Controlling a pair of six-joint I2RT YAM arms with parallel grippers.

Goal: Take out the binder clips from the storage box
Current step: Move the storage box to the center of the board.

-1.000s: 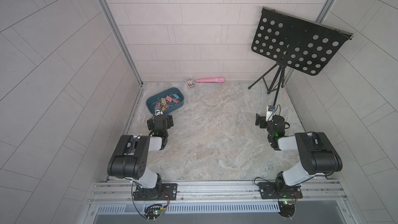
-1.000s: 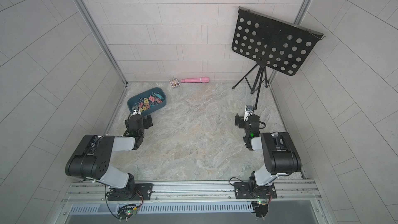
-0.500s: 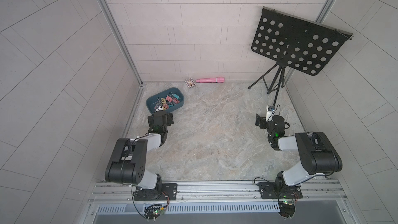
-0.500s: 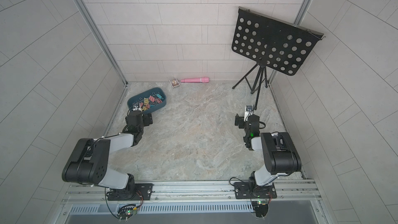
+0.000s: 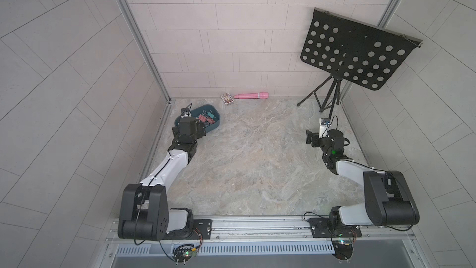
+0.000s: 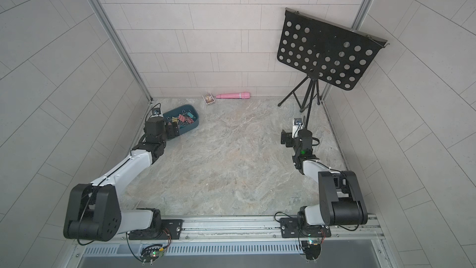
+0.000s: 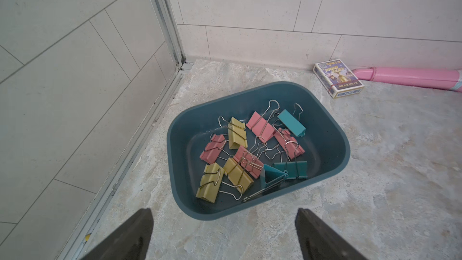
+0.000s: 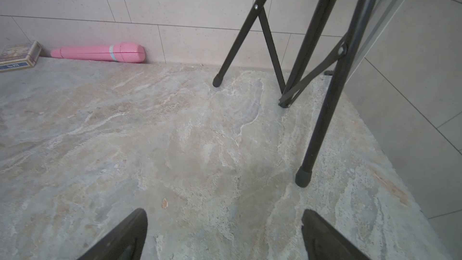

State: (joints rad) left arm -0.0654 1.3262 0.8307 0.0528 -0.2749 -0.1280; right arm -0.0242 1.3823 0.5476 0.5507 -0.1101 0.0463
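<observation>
At the far left, the dark teal, round-cornered plastic storage box (image 7: 332, 131) is seen set flat on the marble-patterned tabletop (image 7: 375, 171), close to the corner where 2 tiled walls meet. The pastel pink, yellow and teal binder clips with silver wire handles (image 7: 247, 162) are all found inside it, heaped loosely with several handles interlocked. About 10 can be counted and none is seen on the tabletop, so the task is judged to be at its start.

The left gripper (image 7: 223, 211) is poised at the near end of the box. Its black fingers (image 7: 140, 231) are spread wide with nothing between them, a stance judged to suit a descent onto 1 clip. Because the handles are tangled, a neighbour could be dragged up with the clip chosen. The yellow clip nearest the rim appears the most exposed.

Further right, a small printed card box (image 7: 337, 78) and a long pink cylinder (image 7: 410, 77) are laid against the back wall, apart from the teal box. A black perforated music stand on a tripod (image 5: 358, 55) is stood in the back right corner. The right gripper (image 8: 223, 211) is held over bare tabletop near the tripod's feet, spread wide and empty. It is well apart from the storage box, presumably so that the left arm is given room.
</observation>
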